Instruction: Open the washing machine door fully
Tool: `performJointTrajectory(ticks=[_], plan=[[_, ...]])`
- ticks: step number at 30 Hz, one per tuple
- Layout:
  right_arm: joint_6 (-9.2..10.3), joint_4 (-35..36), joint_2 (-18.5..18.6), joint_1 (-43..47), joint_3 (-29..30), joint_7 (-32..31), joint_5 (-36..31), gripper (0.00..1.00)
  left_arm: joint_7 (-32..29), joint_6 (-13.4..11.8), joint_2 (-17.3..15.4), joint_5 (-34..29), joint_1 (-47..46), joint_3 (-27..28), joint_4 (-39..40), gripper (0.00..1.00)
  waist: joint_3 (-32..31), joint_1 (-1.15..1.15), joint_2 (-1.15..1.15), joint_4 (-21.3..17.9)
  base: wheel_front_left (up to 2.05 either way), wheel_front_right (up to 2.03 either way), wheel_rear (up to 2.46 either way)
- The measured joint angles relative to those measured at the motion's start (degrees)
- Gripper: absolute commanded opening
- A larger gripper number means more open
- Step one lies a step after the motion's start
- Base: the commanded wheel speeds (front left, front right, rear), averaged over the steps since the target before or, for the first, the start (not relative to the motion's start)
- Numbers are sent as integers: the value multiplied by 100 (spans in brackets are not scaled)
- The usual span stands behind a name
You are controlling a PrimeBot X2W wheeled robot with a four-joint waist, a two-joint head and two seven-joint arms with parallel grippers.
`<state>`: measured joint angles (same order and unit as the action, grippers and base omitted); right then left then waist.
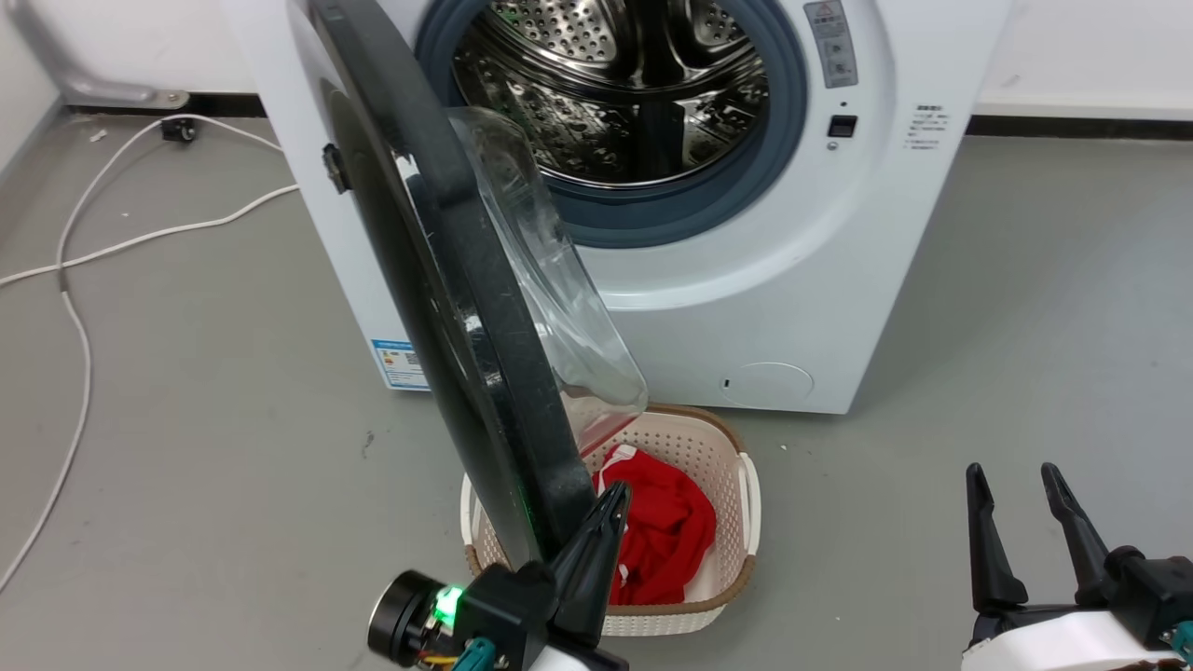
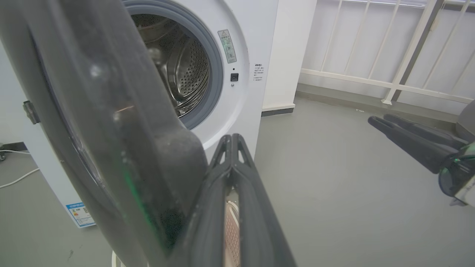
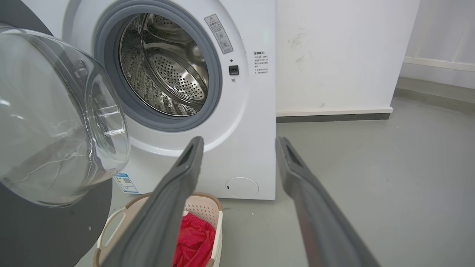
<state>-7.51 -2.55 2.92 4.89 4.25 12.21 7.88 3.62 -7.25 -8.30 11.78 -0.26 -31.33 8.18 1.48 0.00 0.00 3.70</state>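
The washing machine door (image 1: 447, 308) stands open, swung out on the left side of the washing machine (image 1: 792, 280) and reaching toward the near floor. The head view meets it almost edge-on: a thin, glossy black disc with a clear glass bowl (image 1: 550, 280) bulging from its right face. The right wrist view instead shows that bowl (image 3: 55, 118) broadside, rounded and see-through, against the dark inner ring. The left wrist view shows the door's (image 2: 104, 129) smooth black rim up close, dusty and blurred.

Behind the door, the round opening is bare, showing a perforated steel drum (image 1: 615, 84) ringed by grey-blue rubber (image 1: 652, 219). The machine is a white box, with a blue label sticker (image 1: 399, 363) low on the left and a small round filter cap (image 1: 769, 384) low on the right.

The left gripper (image 1: 610, 508) has its 2 dark fingers pressed together, with nothing between them. They lie against the right face of the door's near rim. The left wrist view confirms the tips (image 2: 232, 139) meet.

The right gripper (image 1: 1013, 475) hangs well apart at the near right, its 2 fingers spread and empty.

A cream perforated basket (image 1: 727, 522) with a brown rim sits on the grey floor under the door, holding red cloth (image 1: 666, 531). A white cable (image 1: 84, 242) trails on the far left.
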Motion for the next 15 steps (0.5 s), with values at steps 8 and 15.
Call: performJointTrajectory(ticks=[8, 15], plan=[[0, 158, 1, 58, 45, -108, -38, 100, -67, -137, -119, 21, 375, 7, 304, 0, -31, 0, 0, 429, 0, 0, 0], [0, 283, 0, 66, 47, -180, -83, 100, -31, -245, -220, 45, 504, 59, 330, 0, -11, 0, 0, 867, 0, 0, 0]])
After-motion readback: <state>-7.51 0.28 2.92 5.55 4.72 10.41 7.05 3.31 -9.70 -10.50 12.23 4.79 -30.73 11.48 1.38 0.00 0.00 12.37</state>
